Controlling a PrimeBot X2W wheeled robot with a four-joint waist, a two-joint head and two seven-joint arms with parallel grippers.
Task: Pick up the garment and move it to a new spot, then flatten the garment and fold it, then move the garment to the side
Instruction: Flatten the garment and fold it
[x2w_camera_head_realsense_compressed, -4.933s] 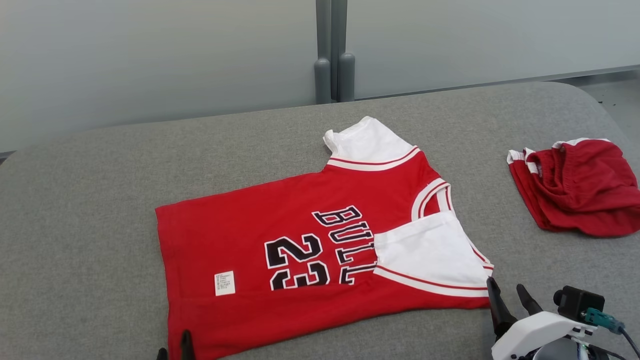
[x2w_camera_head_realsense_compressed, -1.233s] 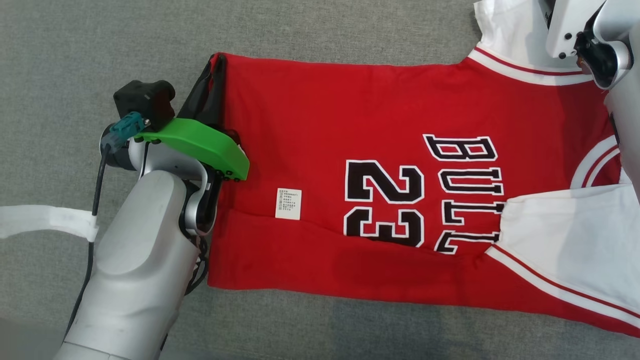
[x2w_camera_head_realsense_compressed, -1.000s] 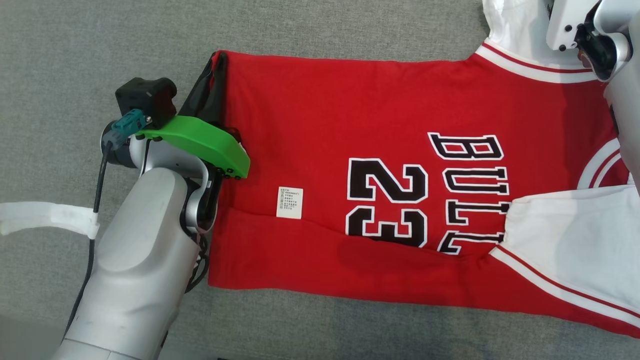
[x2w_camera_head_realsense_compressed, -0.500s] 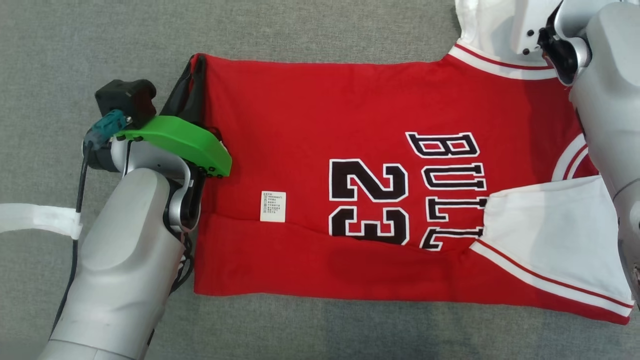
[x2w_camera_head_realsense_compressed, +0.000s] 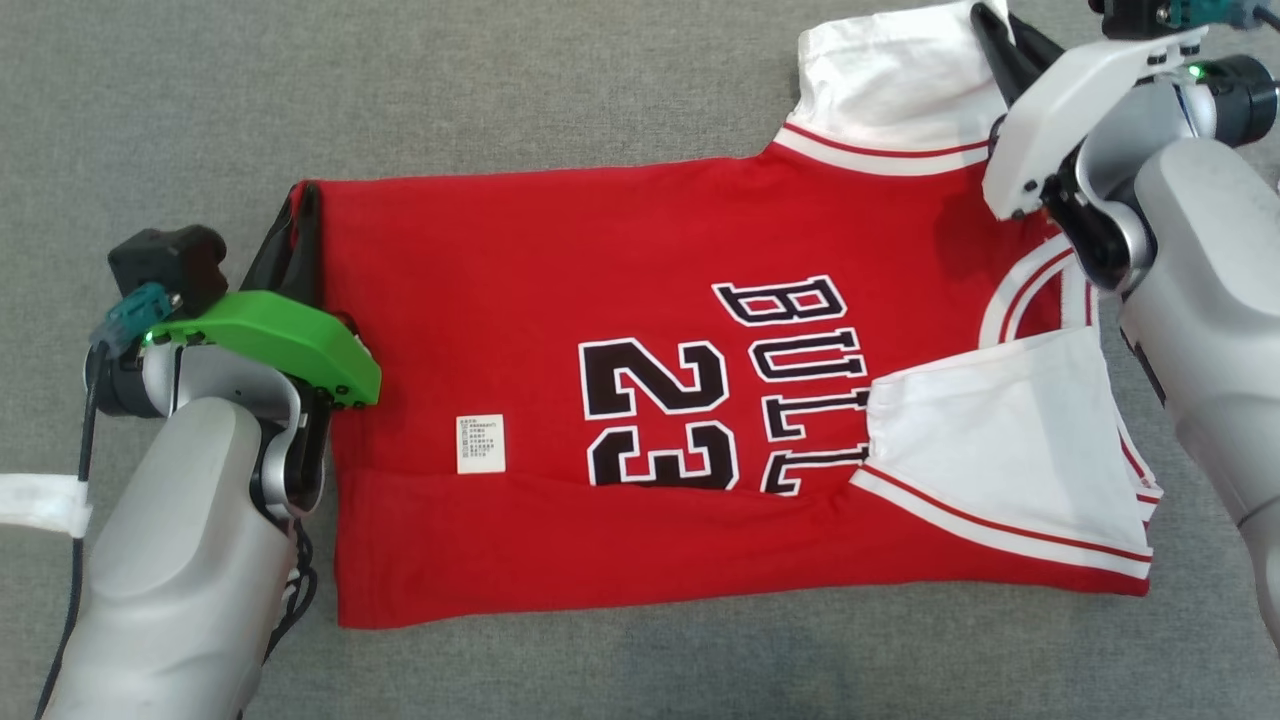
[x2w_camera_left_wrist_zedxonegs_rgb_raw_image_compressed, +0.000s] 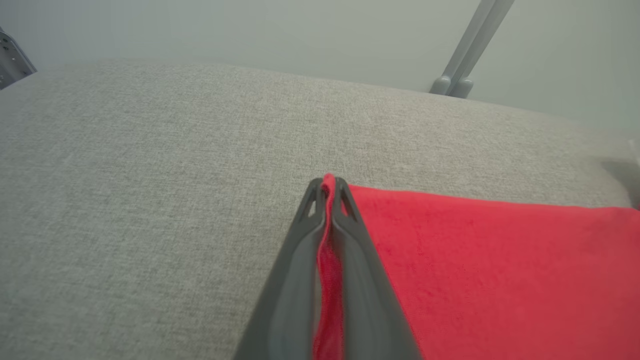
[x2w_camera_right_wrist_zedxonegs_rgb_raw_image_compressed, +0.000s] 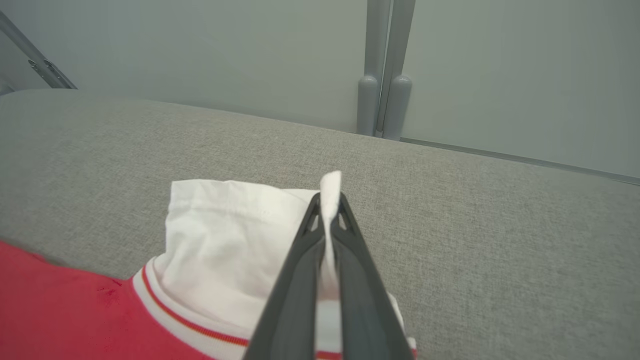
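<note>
The grey tabletop (x2w_camera_head_realsense_compressed: 560, 80) is carrying the garment (x2w_camera_head_realsense_compressed: 560, 260), which is lying spread at its centre with the 4 o'clock sleeve already folded in. The left gripper (x2w_camera_head_realsense_compressed: 303, 200) is pinching the hem corner at 10 o'clock. The right gripper (x2w_camera_head_realsense_compressed: 997, 25) is pinching the white sleeve at 1 o'clock. Both pairs of fingers (x2w_camera_left_wrist_zedxonegs_rgb_raw_image_compressed: 350, 235) are clamping narrow on cloth. Folding seems to be under way; moving aside is remaining.

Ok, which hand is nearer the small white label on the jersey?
Left. The left hand grips the jersey hem just up-left of the label in the head view; the right hand grips the white sleeve, far across the chest.
</note>
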